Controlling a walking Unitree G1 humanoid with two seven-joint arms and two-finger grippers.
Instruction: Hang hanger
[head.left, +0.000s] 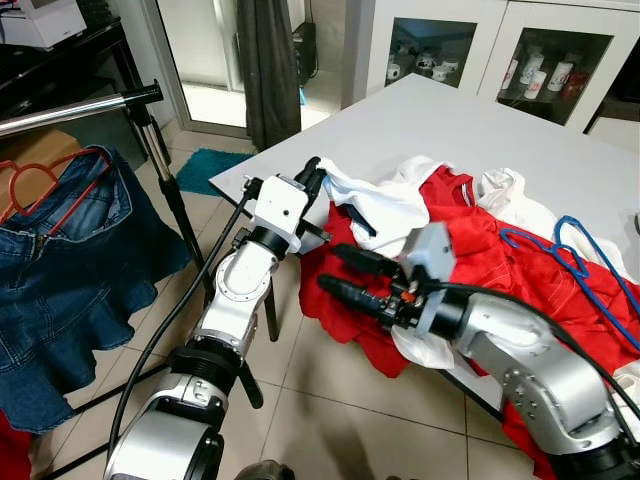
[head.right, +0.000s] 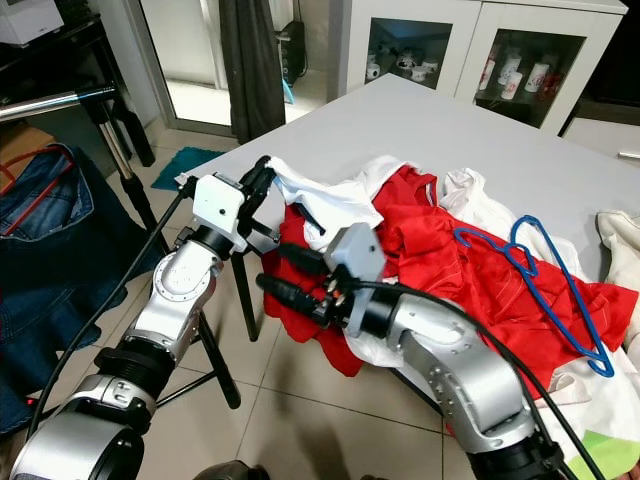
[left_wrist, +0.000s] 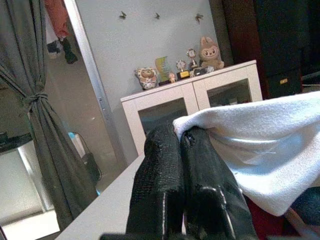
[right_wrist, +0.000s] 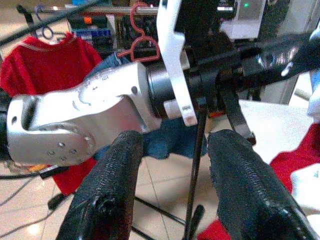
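Left tool (head.left: 312, 172) pinches white shirt (head.left: 385, 205); one blue hanger (head.left: 565, 250).

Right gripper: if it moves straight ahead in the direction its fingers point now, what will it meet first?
Most likely the left arm: it lies directly beyond the open right gripper, though depth is unclear. The clothes rack stands further behind.

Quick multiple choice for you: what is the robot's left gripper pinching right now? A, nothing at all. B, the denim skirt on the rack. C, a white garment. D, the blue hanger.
C. The left gripper has its jaws shut on the edge of the white garment at the table corner, and the left wrist view shows the white cloth caught between the fingers; the blue hanger lies apart on the red clothes.
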